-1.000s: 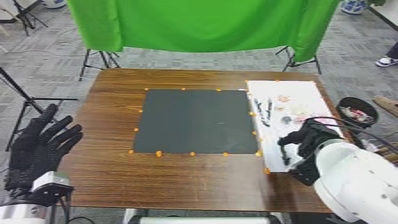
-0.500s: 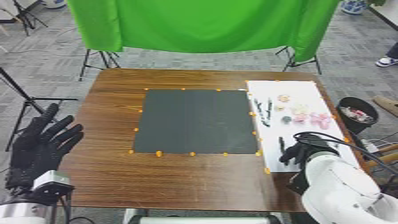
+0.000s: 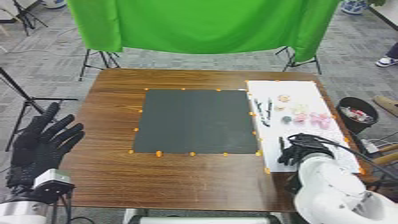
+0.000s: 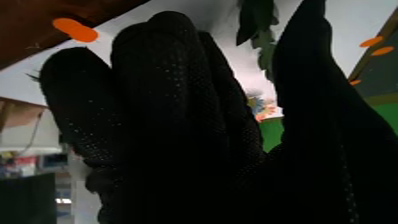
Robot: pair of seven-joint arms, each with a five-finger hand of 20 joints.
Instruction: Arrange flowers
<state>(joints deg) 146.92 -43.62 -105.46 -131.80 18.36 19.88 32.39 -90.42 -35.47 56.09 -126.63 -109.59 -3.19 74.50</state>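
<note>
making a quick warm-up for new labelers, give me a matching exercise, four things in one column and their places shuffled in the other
1. flat dark grey mat
2. small pink flowers
3. draped green cloth
4. black-gloved right hand

A. beyond the brown wooden table
B. at the near part of the white rectangular sheet
C. left of the sheet
D. on the sheet, farther off

Pairs: 1-C, 2-D, 3-A, 4-B

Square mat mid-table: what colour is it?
The mat is dark grey, clearest in the head view.

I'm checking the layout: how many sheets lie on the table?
2: a dark sheet in the middle, a white sheet to its right, partly hidden by the right hand.
</note>
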